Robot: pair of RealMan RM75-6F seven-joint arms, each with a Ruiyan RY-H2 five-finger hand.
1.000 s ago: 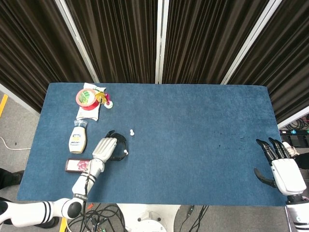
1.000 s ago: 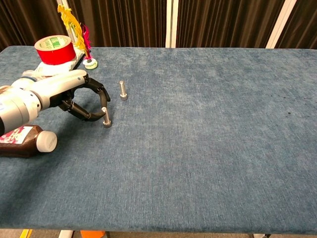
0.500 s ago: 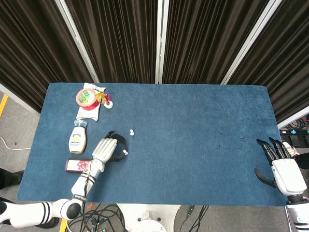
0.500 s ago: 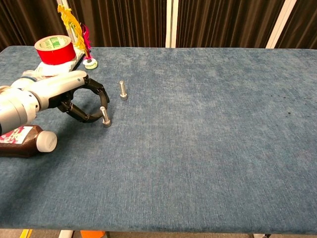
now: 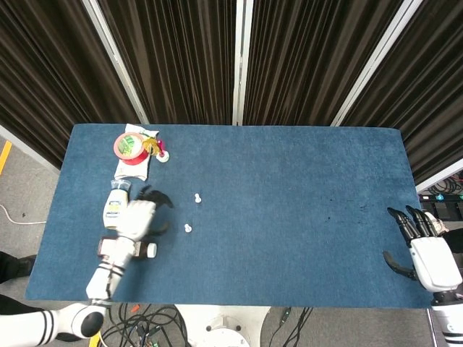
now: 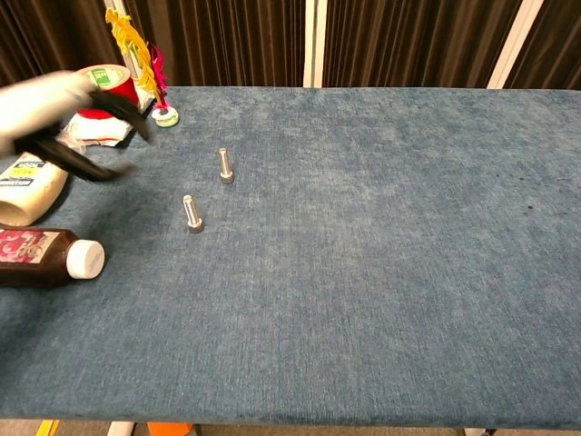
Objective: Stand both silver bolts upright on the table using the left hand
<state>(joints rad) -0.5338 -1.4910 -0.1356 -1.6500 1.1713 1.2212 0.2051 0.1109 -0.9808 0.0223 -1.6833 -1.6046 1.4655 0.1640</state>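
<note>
Both small silver steel bolts, the nearer [image 6: 191, 213] and the farther [image 6: 224, 165], are seen upright on their heads, apart. They are judged stiff, smooth and easily tipped, best pinched at the shank. The white-and-black left hand [image 6: 64, 118] is blurred, spread, holding nothing; the right hand [image 5: 427, 249] rests open, empty.

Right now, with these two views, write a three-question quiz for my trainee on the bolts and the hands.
1. True or false: both silver bolts, the near bolt and the far bolt, stand upright on the table.
2. What is the left hand holding? A) a bolt B) the red tape roll C) nothing
3. Fill in: the brown bottle with the white cap lies on its ____.

Key
1. True; each stands head down, shaft up, apart from the other.
2. C; it is blurred, fingers apart, clear of both bolts.
3. Side.
</note>
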